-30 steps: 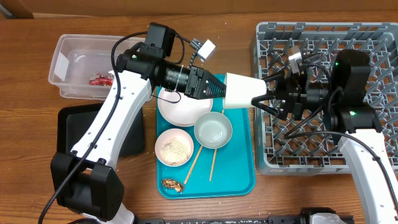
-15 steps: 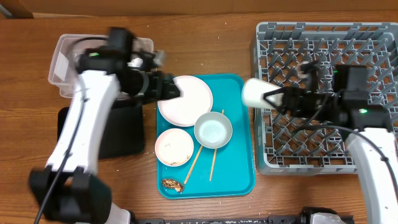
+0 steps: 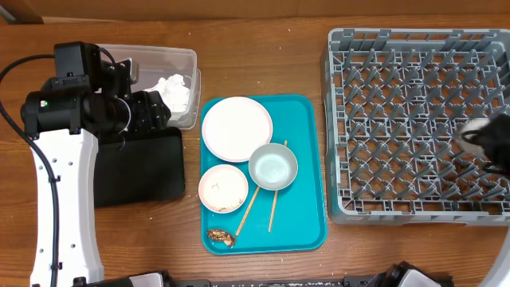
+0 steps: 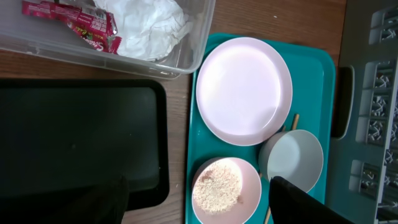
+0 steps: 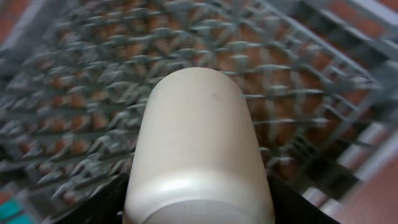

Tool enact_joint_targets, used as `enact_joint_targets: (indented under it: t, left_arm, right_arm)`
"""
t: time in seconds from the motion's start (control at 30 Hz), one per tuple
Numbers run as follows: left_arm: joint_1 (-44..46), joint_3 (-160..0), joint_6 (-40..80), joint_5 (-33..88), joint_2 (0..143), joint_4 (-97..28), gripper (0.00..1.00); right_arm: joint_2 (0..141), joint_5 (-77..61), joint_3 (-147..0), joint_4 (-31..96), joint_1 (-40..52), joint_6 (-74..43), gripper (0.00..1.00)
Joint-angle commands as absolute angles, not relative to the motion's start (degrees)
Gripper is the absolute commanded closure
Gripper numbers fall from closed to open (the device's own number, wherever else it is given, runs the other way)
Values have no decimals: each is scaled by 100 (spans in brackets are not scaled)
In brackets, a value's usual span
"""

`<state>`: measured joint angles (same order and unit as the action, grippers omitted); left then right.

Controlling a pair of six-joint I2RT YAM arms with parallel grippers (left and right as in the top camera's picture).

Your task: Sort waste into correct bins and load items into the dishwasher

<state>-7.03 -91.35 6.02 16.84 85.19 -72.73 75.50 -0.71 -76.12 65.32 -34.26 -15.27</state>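
Observation:
My right gripper [image 5: 198,211] is shut on the white cup [image 5: 199,143], holding it over the grey dish rack [image 5: 292,68]. From overhead this gripper [image 3: 488,147] is at the rack's [image 3: 414,127] right edge, with a bit of the cup [image 3: 472,131] showing. My left gripper [image 4: 199,205] is open and empty, and overhead it [image 3: 158,118] hangs between the clear tub [image 3: 88,64] and the black tray [image 3: 139,171]. The tub holds the red wrapper [image 4: 68,15] and white tissue [image 4: 149,28]. On the teal tray lie the white plate [image 3: 237,127], the small white bowl [image 3: 223,187] with rice, the grey-blue bowl [image 3: 272,167], the chopsticks [image 3: 272,211] and a brown scrap [image 3: 221,235].
The teal tray [image 3: 307,215] sits between the black tray and the rack. My left arm [image 3: 60,183] runs down the table's left side. Bare wooden table shows at the back and between the tray and the rack.
The left gripper opened and let go of the cup, then drew back left over the black tray. The right gripper carried the cup right across the rack to its right edge.

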Motion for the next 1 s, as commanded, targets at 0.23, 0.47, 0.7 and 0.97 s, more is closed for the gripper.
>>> enact_joint_targets:
  t: [0.23, 0.47, 0.7, 0.97]
  left_arm:
    - [-707, -9188, 646, 1605, 8536, -7352, 27]
    - [-707, -9188, 644, 1608, 8538, -7349, 27]
    - [-707, -9188, 644, 1608, 8538, -7356, 26]
    - [-707, -9188, 639, 1605, 8538, -7387, 26]
  right_arm:
    - [8729, 534, -7721, 6792, -3769, -1806, 78]
    - [9045, 167, -7745, 6731, -3769, -1804, 36]
    - [8925, -287, -8619, 7395, -3756, -1800, 24]
    - [8927, -270, -9148, 7937, -3756, -1765, 25]
